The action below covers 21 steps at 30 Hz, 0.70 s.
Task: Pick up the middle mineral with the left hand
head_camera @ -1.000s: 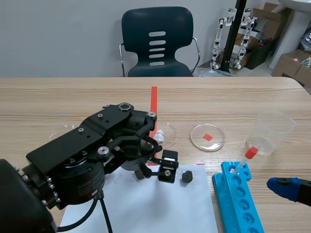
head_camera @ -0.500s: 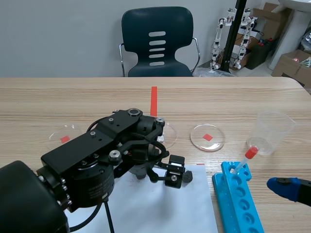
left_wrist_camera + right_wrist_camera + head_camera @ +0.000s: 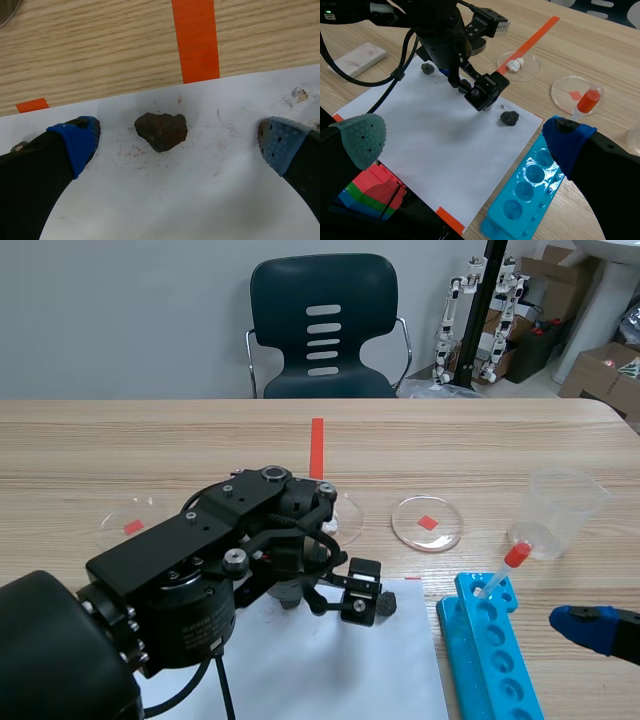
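Observation:
The middle mineral (image 3: pixel 161 131), a brown jagged lump, lies on the white paper (image 3: pixel 165 200) between the two fingers of my left gripper (image 3: pixel 175 145). The gripper is open and low over the sheet, with a blue pad (image 3: pixel 75 142) on one side of the stone and the other pad (image 3: pixel 277 145) farther off. In the scene view the left arm (image 3: pixel 200 560) covers that stone. A dark mineral (image 3: pixel 386 606) lies just right of its finger, and another dark mineral (image 3: pixel 427 68) lies beyond the arm. My right gripper (image 3: pixel 465 145) stands open to the right of the paper, holding nothing.
A blue tube rack (image 3: pixel 490 650) with a red-capped tube (image 3: pixel 505 565) stands right of the paper. Behind it are a clear beaker (image 3: pixel 560 510) and a petri dish (image 3: pixel 427 522); another dish (image 3: pixel 130 520) lies at the left. A white plate (image 3: pixel 357 55) lies beyond the paper.
The left arm swung right and came down over the paper a second ago. It has barely moved in the last half second. The right gripper has kept still.

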Motion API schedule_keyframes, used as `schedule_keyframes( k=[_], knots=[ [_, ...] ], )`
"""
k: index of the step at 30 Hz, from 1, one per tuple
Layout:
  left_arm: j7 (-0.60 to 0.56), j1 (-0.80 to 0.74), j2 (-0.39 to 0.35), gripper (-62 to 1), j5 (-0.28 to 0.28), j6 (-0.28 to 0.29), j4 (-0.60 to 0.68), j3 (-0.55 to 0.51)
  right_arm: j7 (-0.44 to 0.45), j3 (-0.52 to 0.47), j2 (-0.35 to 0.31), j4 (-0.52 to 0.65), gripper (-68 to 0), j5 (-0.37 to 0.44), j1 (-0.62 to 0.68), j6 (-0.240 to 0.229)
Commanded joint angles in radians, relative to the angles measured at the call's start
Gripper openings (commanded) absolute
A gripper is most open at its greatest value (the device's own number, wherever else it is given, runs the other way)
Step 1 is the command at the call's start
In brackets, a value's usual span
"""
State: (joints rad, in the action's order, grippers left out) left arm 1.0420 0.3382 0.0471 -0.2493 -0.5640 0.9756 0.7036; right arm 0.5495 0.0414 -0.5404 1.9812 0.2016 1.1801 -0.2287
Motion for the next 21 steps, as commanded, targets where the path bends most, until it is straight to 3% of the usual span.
schedule_keyframes(
  k=[1, 8, 11, 21],
  knots=[
    [-0.006, 0.011, 0.005, 1.4, 0.002, -0.002, 0.003, -0.005, 0.015, -0.003, 0.000, 0.024, 0.4, 0.008, -0.003, -0.003],
    [-0.003, 0.011, 0.005, 0.7, 0.002, -0.003, 0.003, -0.005, 0.015, -0.003, 0.000, 0.024, 0.4, 0.008, -0.003, -0.003],
    [0.005, 0.011, 0.005, -9.0, 0.002, -0.011, 0.003, -0.005, 0.015, -0.003, 0.000, 0.024, 0.4, 0.008, -0.003, -0.003],
    [0.032, 0.011, 0.005, -27.2, 0.002, -0.010, 0.003, -0.005, 0.015, -0.003, 0.000, 0.024, 0.4, 0.008, -0.003, -0.003]
  ],
)
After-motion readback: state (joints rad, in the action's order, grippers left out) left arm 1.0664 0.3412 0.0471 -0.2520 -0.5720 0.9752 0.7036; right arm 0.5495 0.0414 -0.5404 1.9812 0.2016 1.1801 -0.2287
